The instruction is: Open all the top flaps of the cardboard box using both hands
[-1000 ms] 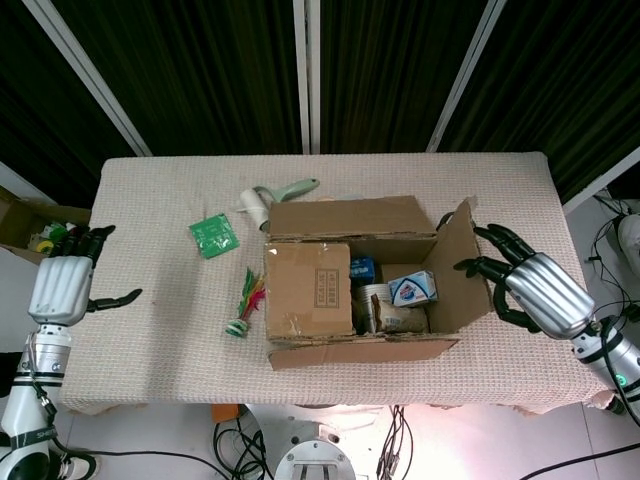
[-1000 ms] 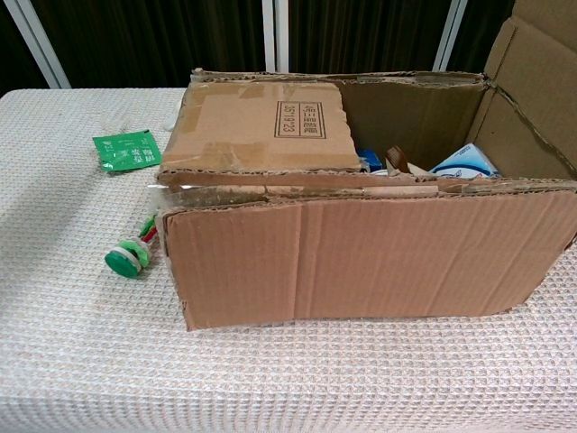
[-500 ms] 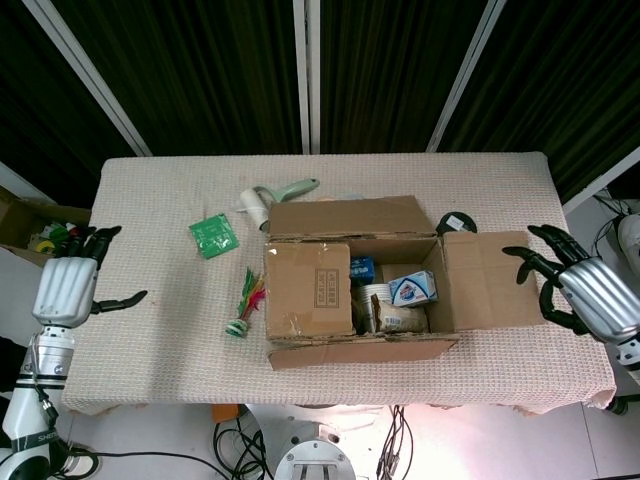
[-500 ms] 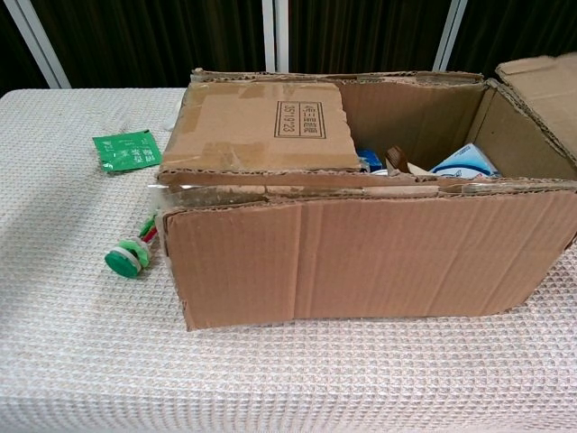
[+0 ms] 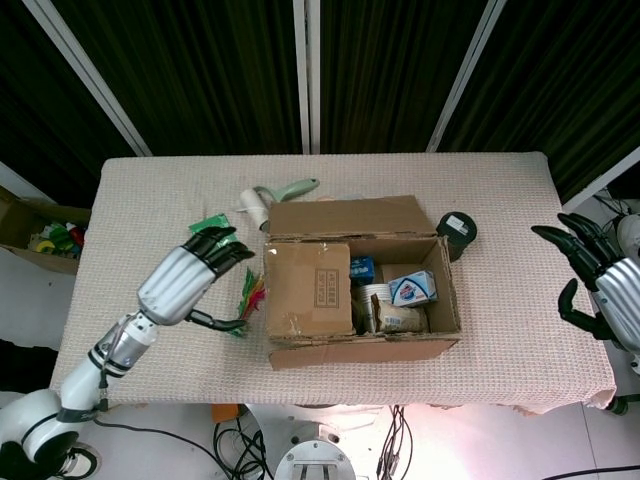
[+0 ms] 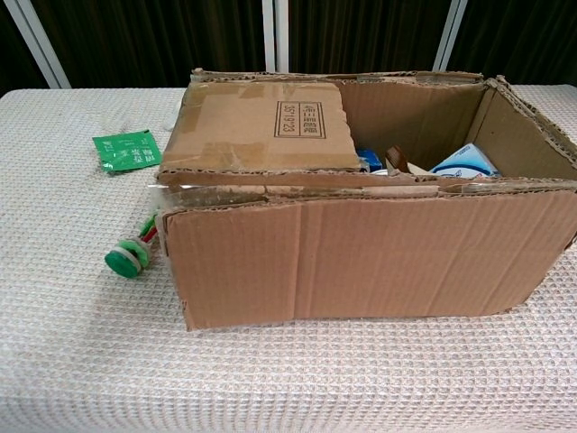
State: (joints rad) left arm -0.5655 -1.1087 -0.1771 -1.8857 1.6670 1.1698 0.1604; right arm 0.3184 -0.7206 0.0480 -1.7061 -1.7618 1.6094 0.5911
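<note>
The cardboard box [image 5: 360,285] stands mid-table, and the chest view shows its front wall [image 6: 361,253]. Its left top flap [image 5: 308,288] still lies flat over the left half, also seen from the chest [image 6: 257,126]. The back flap [image 5: 345,215] is folded outward and the front flap [image 5: 360,350] hangs down the front. The right flap is out of sight, fallen down the box's right side. My left hand [image 5: 195,270] hovers just left of the box with its fingers spread, holding nothing. My right hand [image 5: 600,275] is at the table's right edge, fingers apart and empty.
A green packet [image 6: 126,149] and a feathered shuttlecock [image 5: 247,305] lie left of the box. A white and green lint roller [image 5: 275,195] lies behind it, and a black round canister [image 5: 457,227] sits at its back right corner. A carton [image 5: 412,288] and cups fill the box.
My left hand has swung in from the table's left edge to beside the box. The right flap has dropped from outspread to down the side. My right hand has drawn away rightward.
</note>
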